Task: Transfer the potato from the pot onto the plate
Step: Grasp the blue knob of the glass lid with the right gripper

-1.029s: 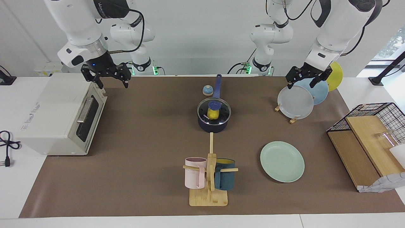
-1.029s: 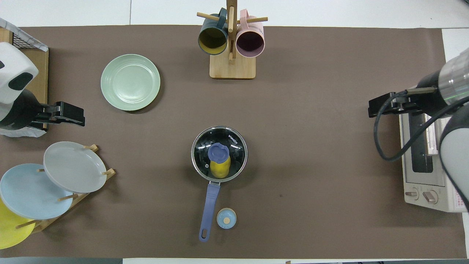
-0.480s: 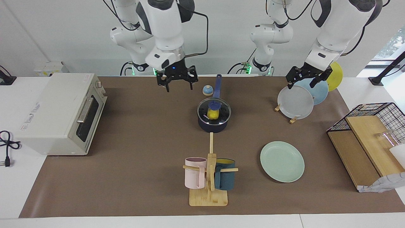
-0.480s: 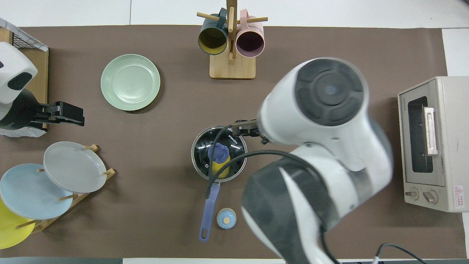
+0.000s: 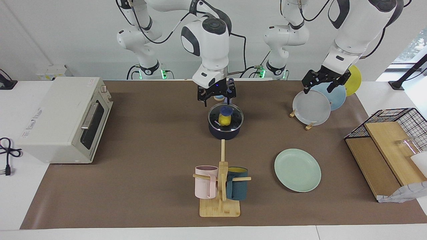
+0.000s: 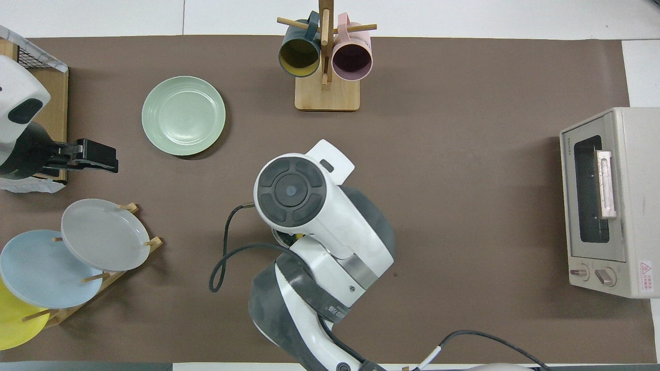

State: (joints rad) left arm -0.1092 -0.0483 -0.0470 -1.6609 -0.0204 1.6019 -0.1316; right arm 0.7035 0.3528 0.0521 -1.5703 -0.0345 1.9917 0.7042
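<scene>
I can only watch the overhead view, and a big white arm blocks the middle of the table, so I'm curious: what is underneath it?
Observer: The facing view shows the pot there, with a glass lid on it.
Operator: Is anything inside?
Observer: Yes, the potato shows through the lid.
Operator: Has the arm grabbed something?
Observer: No. The right gripper hangs open over the handle end of the pot and holds nothing.
</scene>
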